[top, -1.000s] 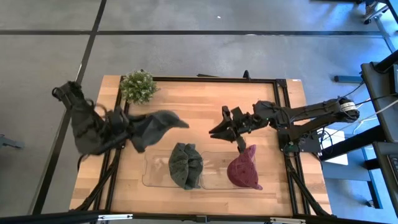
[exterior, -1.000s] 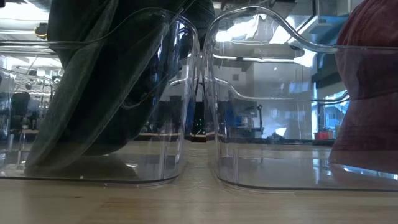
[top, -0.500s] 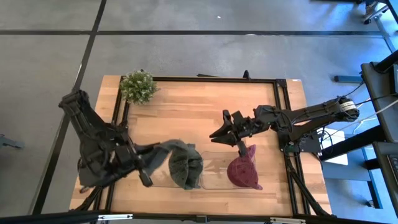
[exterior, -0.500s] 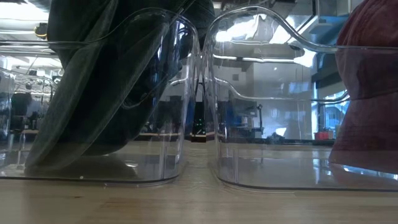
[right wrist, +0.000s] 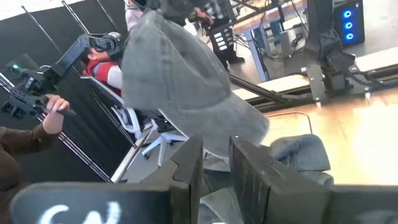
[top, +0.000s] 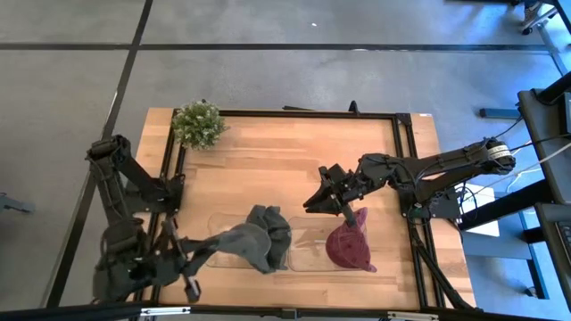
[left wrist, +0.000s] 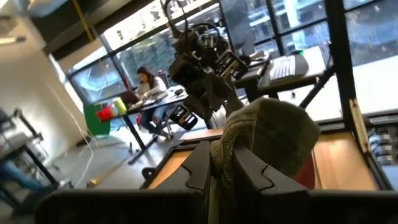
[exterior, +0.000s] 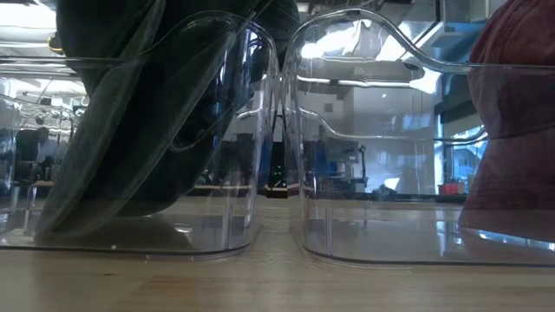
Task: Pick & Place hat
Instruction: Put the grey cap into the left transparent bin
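Note:
My left gripper [top: 201, 257] sits at the table's near-left, shut on a grey hat [top: 243, 241] that stretches from it over the left clear bin [top: 217, 234]. The hat's free end is above a dark green hat [top: 272, 239] lying in that bin; whether they touch I cannot tell. A maroon hat [top: 350, 244] rests in the right clear bin [top: 303, 254]. My right gripper [top: 314, 201] hovers open just beyond the far side of the right bin, holding nothing. The right wrist view shows the grey hat [right wrist: 180, 81] raised in front of it. My left gripper [left wrist: 222, 163] pinches a bunched fold of the grey hat's edge [left wrist: 224, 146] between its two fingers. The fingers come from the table's near-left, roughly level. The crown [left wrist: 273, 127] stands out past the fingertips, clear of the table.
A small potted plant [top: 198, 123] stands at the table's far-left corner. The two clear bins stand side by side near the near edge, walls touching [exterior: 282, 130]. Bare wood lies across the table's far half. A person [right wrist: 25, 130] is in the room beyond.
My left arm has swung toward the table's near edge and dropped, carrying the grey hat from over the table's left middle to over the left bin and the dark green hat. My right gripper has drifted slightly toward the near edge and the right bin.

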Controlling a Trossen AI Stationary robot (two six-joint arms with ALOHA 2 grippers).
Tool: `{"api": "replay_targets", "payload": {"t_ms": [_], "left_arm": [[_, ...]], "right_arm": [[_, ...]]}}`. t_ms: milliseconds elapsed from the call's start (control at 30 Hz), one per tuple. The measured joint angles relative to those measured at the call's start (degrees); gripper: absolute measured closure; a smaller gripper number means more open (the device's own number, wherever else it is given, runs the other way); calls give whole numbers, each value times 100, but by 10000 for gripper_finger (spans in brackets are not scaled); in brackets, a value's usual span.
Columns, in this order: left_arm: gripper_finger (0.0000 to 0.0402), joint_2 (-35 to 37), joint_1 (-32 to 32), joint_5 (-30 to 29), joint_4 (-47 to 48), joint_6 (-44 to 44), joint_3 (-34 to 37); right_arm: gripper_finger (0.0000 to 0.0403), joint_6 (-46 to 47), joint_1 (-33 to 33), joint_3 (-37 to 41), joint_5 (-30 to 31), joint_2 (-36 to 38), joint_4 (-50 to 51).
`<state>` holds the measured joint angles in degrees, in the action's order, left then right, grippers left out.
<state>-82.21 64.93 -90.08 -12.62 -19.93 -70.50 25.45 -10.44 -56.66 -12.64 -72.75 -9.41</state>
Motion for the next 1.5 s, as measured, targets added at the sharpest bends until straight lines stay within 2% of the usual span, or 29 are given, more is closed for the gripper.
{"api": "replay_targets", "payload": {"t_ms": [133, 267, 400, 467, 667, 867, 1067, 1267, 1500], "left_arm": [[374, 29, 91, 6, -135, -771, 0], [374, 194, -95, -2, -710, -941, -3], [374, 272, -55, 3, -693, -1980, -4], [374, 360, 43, 13, -693, -2178, 0], [374, 587, 53, 10, -686, -2155, 0], [374, 820, -412, 5, -700, -2006, 0], [374, 1093, -906, -4, -977, -1681, 0], [374, 1239, -1320, -1, -1039, -1422, 0], [374, 1247, -1761, 5, -1041, -1078, -2]], "right_arm": [[324, -2, 0, 0, 4, 0, 9], [324, -7, 0, 0, 218, 0, 11], [324, -23, 0, 0, 488, 0, 9], [324, -26, 0, 0, 661, 0, 3], [324, -423, -46, 0, 1204, -120, -622], [324, -1386, -278, -2, 1234, -746, -1733], [325, -1414, -338, 0, 1286, -1116, -1860], [325, -1517, -337, 0, 1272, -1318, -2646], [324, -1956, -352, 0, 1872, -1504, -3112]]}}
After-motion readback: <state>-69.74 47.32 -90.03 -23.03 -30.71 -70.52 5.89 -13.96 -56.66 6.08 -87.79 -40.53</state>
